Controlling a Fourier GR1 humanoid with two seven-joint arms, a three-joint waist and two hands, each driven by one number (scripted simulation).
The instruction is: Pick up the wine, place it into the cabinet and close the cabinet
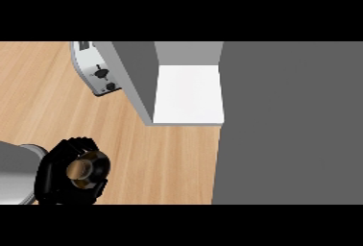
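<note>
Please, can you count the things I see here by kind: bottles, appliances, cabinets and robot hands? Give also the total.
Wine bottles: 1, the wine, seen from above and held by the left hand
Appliances: 1, a toaster behind the cabinet's side
Cabinets: 1, the open cabinet with its door swung out
Robot hands: 1, the left hand; the right one is not in view
Total: 4

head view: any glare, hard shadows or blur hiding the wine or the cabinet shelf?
Head view: lighting is flat, no glare. The cabinet has a white shelf evenly lit, with only a soft shade at its back wall. The left hand curls round the wine, hiding most of it; only the top shows. The toaster reads clearly. The right hand is out of view.
</note>
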